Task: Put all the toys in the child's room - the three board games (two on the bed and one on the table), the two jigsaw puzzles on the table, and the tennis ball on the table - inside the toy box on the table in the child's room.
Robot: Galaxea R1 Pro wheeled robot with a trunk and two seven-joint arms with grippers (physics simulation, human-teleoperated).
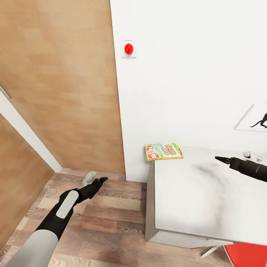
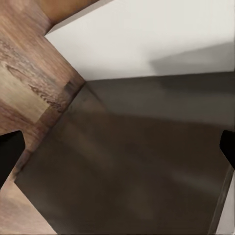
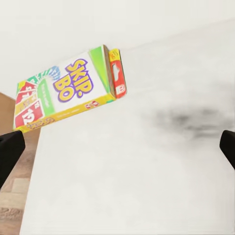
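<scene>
A SKIP-BO board game (image 1: 163, 151) lies flat at the far left corner of the light grey table (image 1: 193, 196), by the white wall, one end jutting past the table's edge. My right gripper (image 1: 221, 159) hovers over the table to the right of the box and points toward it. The right wrist view has the board game (image 3: 73, 90) ahead of the open right gripper (image 3: 117, 152), with bare table (image 3: 122, 191) between. Left of the table, my left gripper (image 1: 102, 180) hangs low over the wood floor. It is the open left gripper (image 2: 117, 152) facing the table's dark side (image 2: 137, 166).
A red round button (image 1: 128, 48) sits high on the white wall. A wooden door (image 1: 63, 81) fills the left side. A red chair (image 1: 246, 256) shows at the table's near right corner. A black silhouette picture (image 1: 259, 120) hangs on the wall at the right.
</scene>
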